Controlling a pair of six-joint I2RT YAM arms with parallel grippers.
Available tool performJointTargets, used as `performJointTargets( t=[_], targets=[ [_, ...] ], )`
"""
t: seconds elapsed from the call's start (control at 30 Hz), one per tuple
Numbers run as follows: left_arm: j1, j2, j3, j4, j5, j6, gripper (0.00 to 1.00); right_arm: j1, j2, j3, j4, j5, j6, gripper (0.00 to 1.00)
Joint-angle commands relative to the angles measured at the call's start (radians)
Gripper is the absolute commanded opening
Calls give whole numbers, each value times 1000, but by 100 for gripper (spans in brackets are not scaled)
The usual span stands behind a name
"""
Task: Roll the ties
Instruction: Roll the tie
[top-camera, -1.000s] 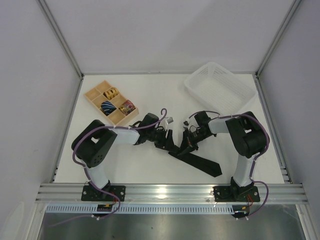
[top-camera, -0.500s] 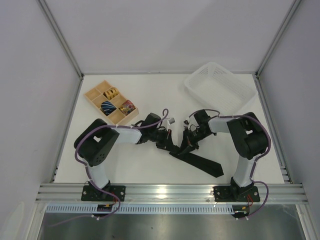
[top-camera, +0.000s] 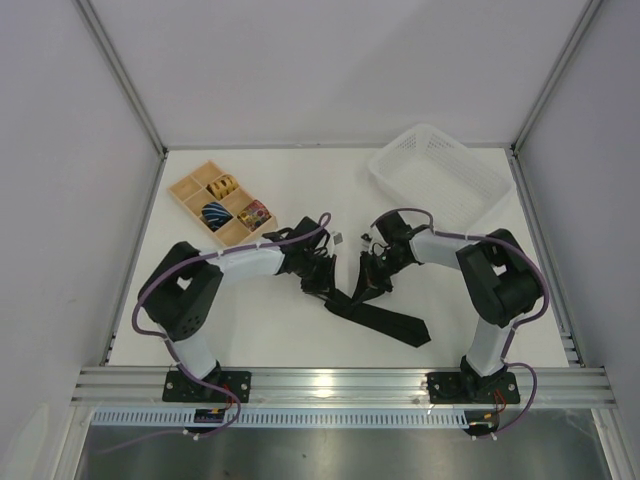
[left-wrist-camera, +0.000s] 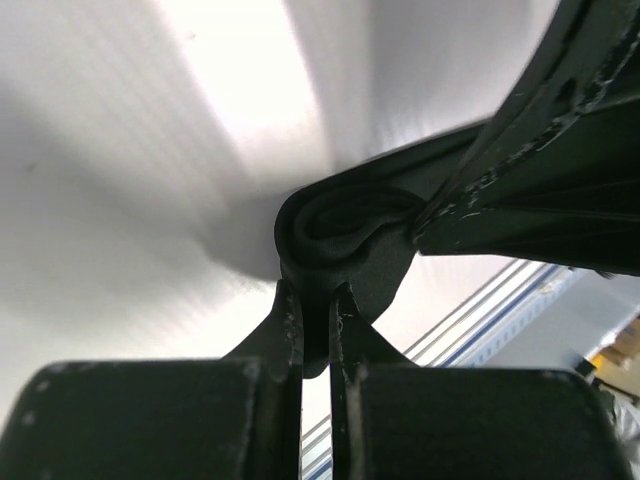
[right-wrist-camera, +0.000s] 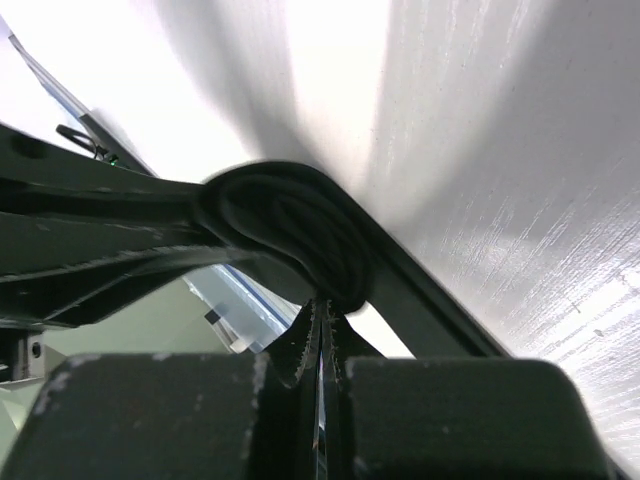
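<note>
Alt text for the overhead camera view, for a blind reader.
A robot's left gripper and right gripper meet, both shut on the rolled end of a black tie; its pointed end trails toward the near edge. Back left, a wooden tray of rolled ties; back right, a white basket.

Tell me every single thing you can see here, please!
Black fabric necktie: one, black, middle of the table, one end coiled, pointed end lying flat.
Light wooden compartment tray: one, tan, far left of the table.
Yellow rolled tie: one, yellow, in the tray.
Blue striped rolled tie: one, blue, in the tray.
Red and gold rolled tie: one, red-gold, in the tray.
White plastic mesh basket: one, white, far right.
White table: one, white, under everything.
Left arm: one, black and white; jaws shut on the necktie.
Right arm: one, black and white; jaws shut on the necktie.
</note>
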Motion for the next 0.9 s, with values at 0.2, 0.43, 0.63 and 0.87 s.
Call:
performJointTargets(
  t=[0.2, 0.43, 0.63, 0.87],
  targets=[
    [-35, -81, 71, -172, -214, -14, 1, 41, -6, 50, 41, 24, 95, 0],
    [-51, -79, 80, -179, -232, -25, 1, 83, 26, 69, 84, 20, 139, 0],
    [-53, -90, 106, -203, -261, -32, 0, 101, 35, 70, 85, 53, 150, 0],
    [-53, -98, 118, -202, -258, -40, 0, 103, 32, 73, 64, 66, 135, 0]
  ],
)
